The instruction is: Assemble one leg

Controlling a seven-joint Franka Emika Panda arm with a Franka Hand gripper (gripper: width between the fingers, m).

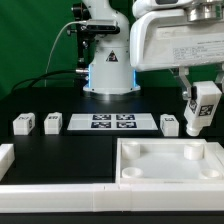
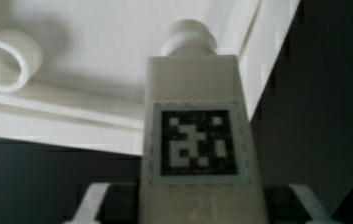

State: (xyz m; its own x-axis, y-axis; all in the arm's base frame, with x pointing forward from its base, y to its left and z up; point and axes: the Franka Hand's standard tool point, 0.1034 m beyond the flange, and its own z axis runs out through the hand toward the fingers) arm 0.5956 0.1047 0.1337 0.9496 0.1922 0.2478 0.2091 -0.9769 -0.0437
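My gripper (image 1: pixel 199 98) is shut on a leg (image 1: pixel 206 112), a short white post with a black-and-white tag, and holds it tilted in the air above the far right corner of the white tray (image 1: pixel 150 172). In the wrist view the leg (image 2: pixel 198 90) stands between the fingers (image 2: pixel 98 205), its peg end pointing away from the camera toward the tray's surface (image 2: pixel 102 30). A round corner socket (image 2: pixel 2 60) shows off to one side of the leg. My gripper (image 2: pixel 203 208) sits at the leg's near end.
Three more legs lie on the black table: two at the exterior view's left (image 1: pixel 22 124) (image 1: pixel 51 122) and one right of the marker board (image 1: pixel 169 124). The marker board (image 1: pixel 112 122) lies mid-table. A white rail (image 1: pixel 60 190) runs along the front edge. The arm's base (image 1: pixel 108 70) stands behind.
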